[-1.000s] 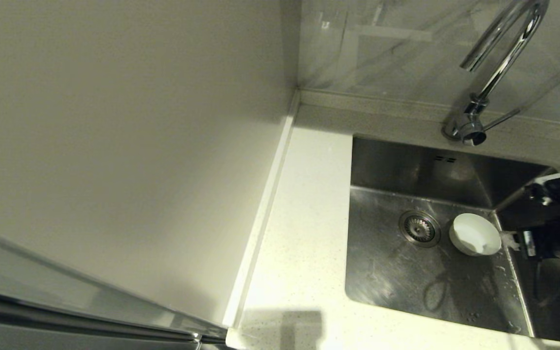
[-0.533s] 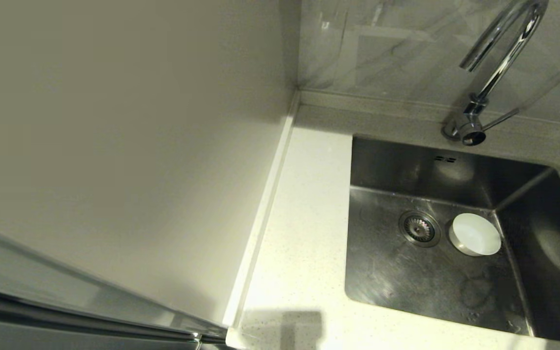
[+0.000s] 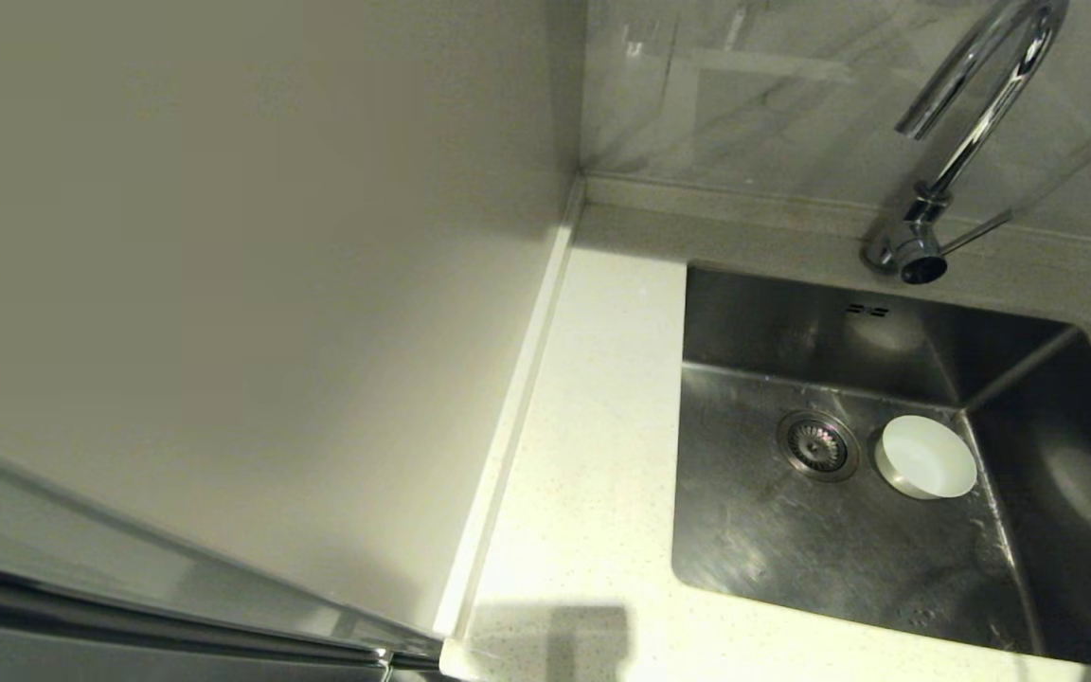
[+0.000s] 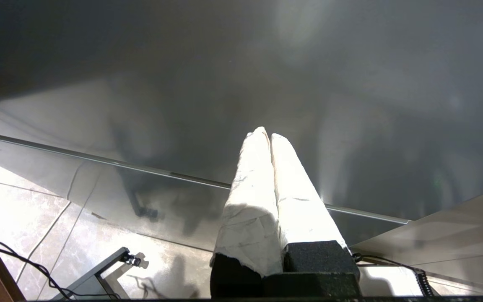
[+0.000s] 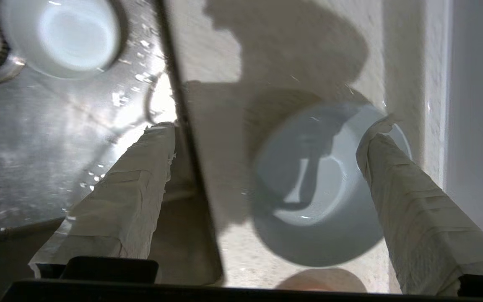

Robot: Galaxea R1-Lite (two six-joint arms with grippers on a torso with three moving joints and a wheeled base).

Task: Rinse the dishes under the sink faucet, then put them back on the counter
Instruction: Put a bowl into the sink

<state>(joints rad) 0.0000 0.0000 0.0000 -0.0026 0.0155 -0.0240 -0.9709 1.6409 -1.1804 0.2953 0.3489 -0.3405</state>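
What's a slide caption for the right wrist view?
Right end effector, open, above a pale blue round bowl on the white speckled counter; a white bowl sits in the steel sink.

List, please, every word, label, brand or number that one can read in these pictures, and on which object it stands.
None: no readable text shows in any view.
The white bowl, the faucet, the sink, the counter and the pale blue bowl carry no lettering.

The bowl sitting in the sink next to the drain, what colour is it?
White. The bowl shows best in the head view, resting beside the drain.
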